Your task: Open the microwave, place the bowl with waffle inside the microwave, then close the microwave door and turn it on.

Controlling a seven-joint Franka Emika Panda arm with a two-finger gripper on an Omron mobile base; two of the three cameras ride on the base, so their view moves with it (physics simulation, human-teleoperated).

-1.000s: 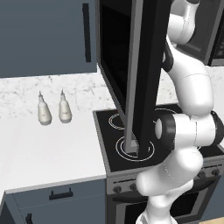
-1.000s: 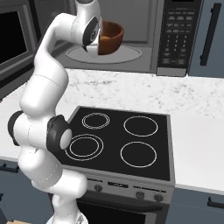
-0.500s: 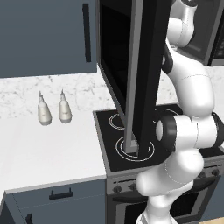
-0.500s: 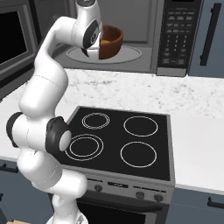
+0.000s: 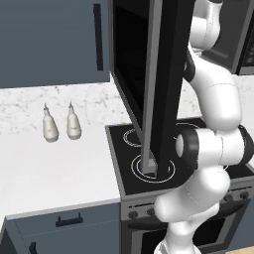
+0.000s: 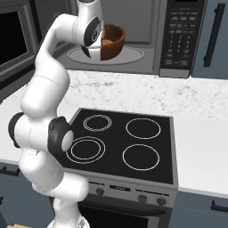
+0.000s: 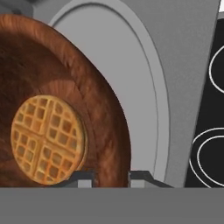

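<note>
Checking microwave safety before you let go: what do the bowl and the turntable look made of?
The bowl looks like dark-brown wood, with streaky grain and a slight sheen. The turntable is a smooth, matte, pale grey disc; glass or plastic, I cannot tell which.

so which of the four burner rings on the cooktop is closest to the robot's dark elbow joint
The front-left burner ring: the dark elbow joint hangs right beside its left edge. The other three rings lie farther back or to the right on the cooktop.
</note>
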